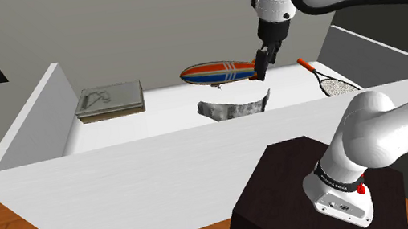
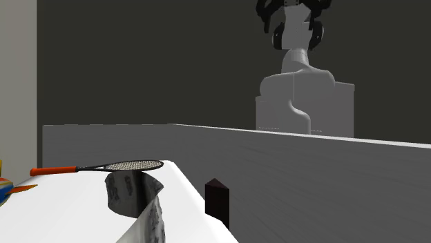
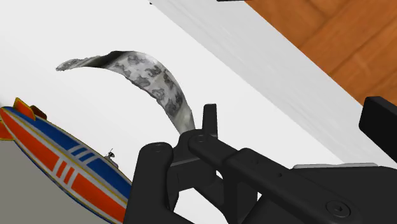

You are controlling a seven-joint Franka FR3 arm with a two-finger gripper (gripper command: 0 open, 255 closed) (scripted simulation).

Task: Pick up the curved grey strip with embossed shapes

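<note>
The curved grey strip (image 1: 234,107) with embossed shapes stands on edge on the white table (image 1: 157,136), arching like a low band. The same strip (image 3: 147,75) bends away from the gripper in the wrist view, and one end seems to reach one finger (image 3: 208,118). In the second exterior view, the strip (image 2: 131,200) lies near the table's edge under the racket head. My black gripper (image 1: 261,68) hangs high above the table, well away from the strip. Its fingers stand apart, open, with nothing between them (image 3: 294,121).
An orange, blue and white blimp (image 1: 219,73) lies just behind the strip, well below the gripper. A racket with an orange handle (image 1: 325,77) rests to the shoulder view's right. A grey flat box (image 1: 110,100) sits at the back left. Low white walls (image 1: 29,124) enclose the table.
</note>
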